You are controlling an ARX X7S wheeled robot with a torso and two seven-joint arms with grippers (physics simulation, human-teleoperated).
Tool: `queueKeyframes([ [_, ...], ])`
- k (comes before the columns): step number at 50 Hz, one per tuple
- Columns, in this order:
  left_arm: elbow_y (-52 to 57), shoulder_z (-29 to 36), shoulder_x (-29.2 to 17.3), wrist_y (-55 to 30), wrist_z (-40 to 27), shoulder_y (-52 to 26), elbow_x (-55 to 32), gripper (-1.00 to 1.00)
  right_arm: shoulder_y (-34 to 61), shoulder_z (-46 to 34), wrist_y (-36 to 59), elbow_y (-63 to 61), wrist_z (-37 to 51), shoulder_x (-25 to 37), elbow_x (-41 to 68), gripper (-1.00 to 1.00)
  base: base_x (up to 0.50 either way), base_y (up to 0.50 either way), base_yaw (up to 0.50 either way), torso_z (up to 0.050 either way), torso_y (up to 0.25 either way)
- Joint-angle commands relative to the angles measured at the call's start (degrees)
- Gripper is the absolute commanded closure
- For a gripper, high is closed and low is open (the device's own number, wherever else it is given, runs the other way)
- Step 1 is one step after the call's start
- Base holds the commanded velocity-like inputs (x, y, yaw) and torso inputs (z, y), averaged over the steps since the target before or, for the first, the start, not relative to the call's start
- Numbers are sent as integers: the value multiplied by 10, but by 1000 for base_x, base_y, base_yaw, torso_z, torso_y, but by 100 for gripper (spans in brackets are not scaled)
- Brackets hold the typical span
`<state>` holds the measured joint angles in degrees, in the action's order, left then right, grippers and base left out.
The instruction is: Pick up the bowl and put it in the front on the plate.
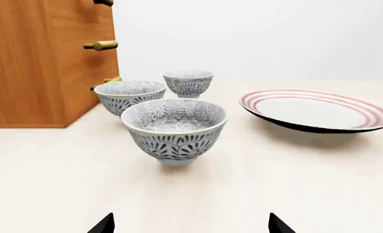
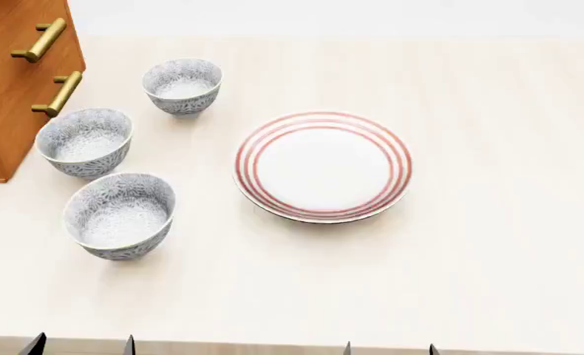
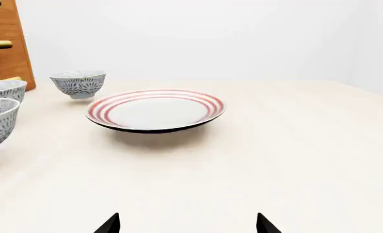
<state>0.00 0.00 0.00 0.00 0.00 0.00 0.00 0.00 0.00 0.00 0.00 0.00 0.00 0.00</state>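
Note:
Three grey floral bowls stand in a row on the pale table. The front bowl (image 2: 120, 214) (image 1: 174, 127) is nearest me, upright and empty. Right of the bowls lies the white plate with red rings (image 2: 323, 166) (image 1: 315, 110) (image 3: 155, 109), also empty. My left gripper (image 2: 81, 345) (image 1: 191, 224) hovers at the table's near edge, straight in line with the front bowl and well short of it, open with nothing between its tips. My right gripper (image 2: 391, 348) (image 3: 187, 224) is open too, at the near edge facing the plate.
The middle bowl (image 2: 85, 141) (image 1: 129, 95) and the far bowl (image 2: 182, 85) (image 1: 188, 83) (image 3: 79, 83) stand behind the front one. A wooden cabinet (image 2: 14, 81) (image 1: 42, 63) with brass handles (image 2: 56, 94) rises at the far left, close to the middle bowl.

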Motion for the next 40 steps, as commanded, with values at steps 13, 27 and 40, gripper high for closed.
queueKeyframes([
  [13, 1, 29, -26, 10, -23, 4, -35, -100, 1, -31, -2, 7, 31, 26, 24, -100, 0, 0, 0, 0, 0],
  [27, 102, 23, -38, 223, -93, 43, 14, -100, -19, -15, -231, -78, 63, 22, 60, -100, 0, 0, 0, 0, 0],
  [40, 155, 21, -47, 277, -130, 59, 40, -100, -28, -30, -382, -87, 82, 35, 33, -100, 0, 0, 0, 0, 0],
])
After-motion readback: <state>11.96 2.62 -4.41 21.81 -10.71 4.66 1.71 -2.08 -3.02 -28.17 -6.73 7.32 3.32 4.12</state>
